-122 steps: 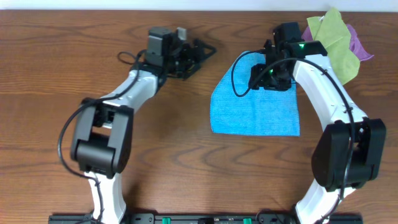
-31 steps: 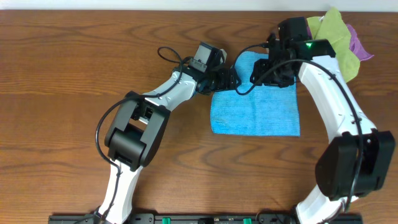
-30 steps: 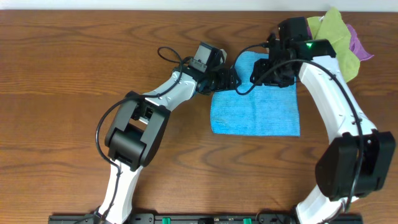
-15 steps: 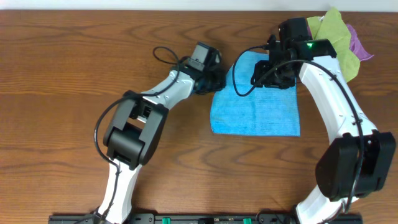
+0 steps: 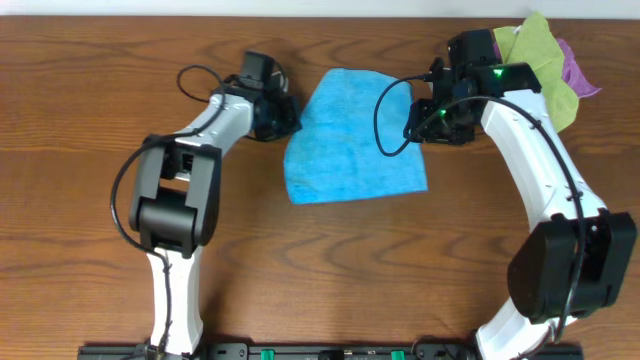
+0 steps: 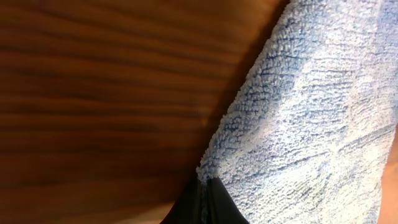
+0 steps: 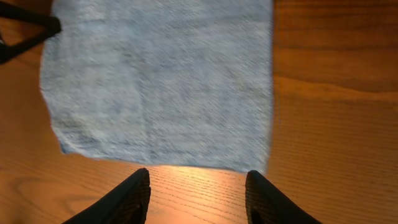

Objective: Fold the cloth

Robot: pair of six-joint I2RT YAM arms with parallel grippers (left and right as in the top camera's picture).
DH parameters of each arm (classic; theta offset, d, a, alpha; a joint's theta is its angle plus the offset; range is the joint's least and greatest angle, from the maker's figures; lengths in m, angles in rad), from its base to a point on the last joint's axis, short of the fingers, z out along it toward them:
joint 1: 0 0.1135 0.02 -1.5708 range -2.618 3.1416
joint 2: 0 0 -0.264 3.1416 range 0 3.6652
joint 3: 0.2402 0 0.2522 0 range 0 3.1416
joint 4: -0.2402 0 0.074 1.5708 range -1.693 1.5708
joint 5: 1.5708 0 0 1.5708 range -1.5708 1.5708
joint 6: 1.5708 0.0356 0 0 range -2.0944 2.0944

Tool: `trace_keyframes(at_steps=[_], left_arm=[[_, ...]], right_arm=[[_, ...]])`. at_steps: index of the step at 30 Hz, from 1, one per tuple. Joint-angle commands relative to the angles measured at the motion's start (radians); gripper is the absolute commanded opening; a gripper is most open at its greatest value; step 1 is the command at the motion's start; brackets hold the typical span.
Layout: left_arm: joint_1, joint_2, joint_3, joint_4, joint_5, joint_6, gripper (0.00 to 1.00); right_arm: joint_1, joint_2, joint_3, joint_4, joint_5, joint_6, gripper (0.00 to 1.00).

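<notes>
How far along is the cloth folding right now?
Nothing looks folded yet: the cloth lies spread flat on the table. In hand: the left gripper pinches its left edge; the right gripper hangs open near its right side. Every fold is left to do.

Cloth [image 6: 311, 124] nubby matt terry; table [image 6: 93, 93] glossy wood grain.

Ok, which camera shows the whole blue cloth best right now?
Overhead: the cloth lies wholly in frame, with only a cable crossing one corner. Left wrist shows only a close-up of one edge, pinched in the left pincer. Right wrist shows most of it, cropped at the top, ahead of the open right pincer.
</notes>
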Motion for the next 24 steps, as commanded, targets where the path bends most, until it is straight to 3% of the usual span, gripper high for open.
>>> trace_keyframes(at_steps=[1,3,4,7,9,24], left_arm=[[0.033,-0.003,0.047,-0.023,-0.002,0.043,0.06],[0.040,-0.005,0.069,-0.048,-0.003,0.061,0.06],[0.041,-0.005,0.081,-0.064,-0.002,0.071,0.20],[0.040,-0.005,0.103,-0.097,-0.003,0.097,0.75],[0.040,-0.005,0.105,-0.101,-0.002,0.097,0.95],[0.037,-0.005,0.105,-0.138,0.074,0.097,0.96]], right_arm=[[0.006,-0.027,0.014,-0.003,0.021,-0.021,0.50],[0.006,-0.024,0.003,-0.004,0.029,-0.022,0.51],[0.005,-0.022,-0.010,-0.004,0.032,-0.021,0.51],[0.005,-0.022,-0.063,0.001,0.036,-0.021,0.53],[0.006,-0.022,-0.107,0.013,0.035,-0.016,0.53],[0.006,-0.022,-0.412,0.248,-0.092,0.059,0.55]])
